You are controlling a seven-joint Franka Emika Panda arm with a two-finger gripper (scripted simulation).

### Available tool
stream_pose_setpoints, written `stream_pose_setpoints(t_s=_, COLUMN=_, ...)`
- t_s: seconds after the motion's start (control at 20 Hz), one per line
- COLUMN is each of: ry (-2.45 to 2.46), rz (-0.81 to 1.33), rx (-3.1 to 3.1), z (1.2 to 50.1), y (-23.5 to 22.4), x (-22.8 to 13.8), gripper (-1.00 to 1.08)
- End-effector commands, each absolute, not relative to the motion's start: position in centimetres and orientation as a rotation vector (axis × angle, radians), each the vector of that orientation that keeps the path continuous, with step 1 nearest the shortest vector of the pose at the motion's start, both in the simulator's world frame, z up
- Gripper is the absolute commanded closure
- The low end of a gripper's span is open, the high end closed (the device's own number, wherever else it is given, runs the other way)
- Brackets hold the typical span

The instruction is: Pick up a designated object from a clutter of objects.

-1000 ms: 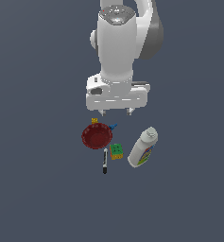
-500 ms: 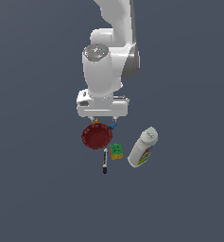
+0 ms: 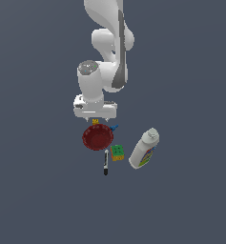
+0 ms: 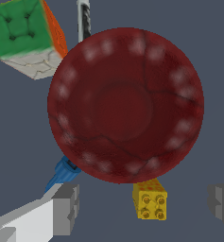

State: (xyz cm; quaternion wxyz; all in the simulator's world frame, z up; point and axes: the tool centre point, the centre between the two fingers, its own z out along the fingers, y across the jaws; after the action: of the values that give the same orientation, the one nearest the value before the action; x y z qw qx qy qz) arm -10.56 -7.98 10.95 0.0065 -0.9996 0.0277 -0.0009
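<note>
Pincer [image 4: 144, 204] is hanging spread wide over the yellow block [image 4: 150, 199], which is sitting just beside the red bowl [image 4: 125, 104].

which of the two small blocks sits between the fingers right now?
The yellow block, beside the red bowl. The multicoloured cube lies across the bowl, far from the gripper.

The surface [image 3: 33, 190] is plain dark blue-grey and fills the view; light is even and soft.

Yellow block [image 4: 150, 199] — studded, dark-spotted, lying flat; I see it touching the red bowl's [image 4: 125, 104] rim — ungripped.
</note>
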Motion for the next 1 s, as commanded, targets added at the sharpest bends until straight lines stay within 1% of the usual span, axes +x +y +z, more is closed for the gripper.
stream_pose_setpoints(t_s=0.0, ry=0.104, rz=-0.004, rx=-3.131, z=9.7, y=-8.8, x=-12.0, gripper=-0.92)
stream_pose_setpoints(t_s=0.25, ry=0.13, rz=-0.002, rx=-3.135, z=8.1, y=-9.7, x=-14.2, gripper=-0.92)
stream_pose_setpoints(t_s=0.45, ry=0.141, rz=0.0, rx=-3.137, z=7.4, y=-10.1, x=-15.2, gripper=-0.92)
stream_pose_setpoints(t_s=0.95, ry=0.144, rz=0.001, rx=-3.138, z=6.8, y=-10.2, x=-15.5, gripper=-0.92)
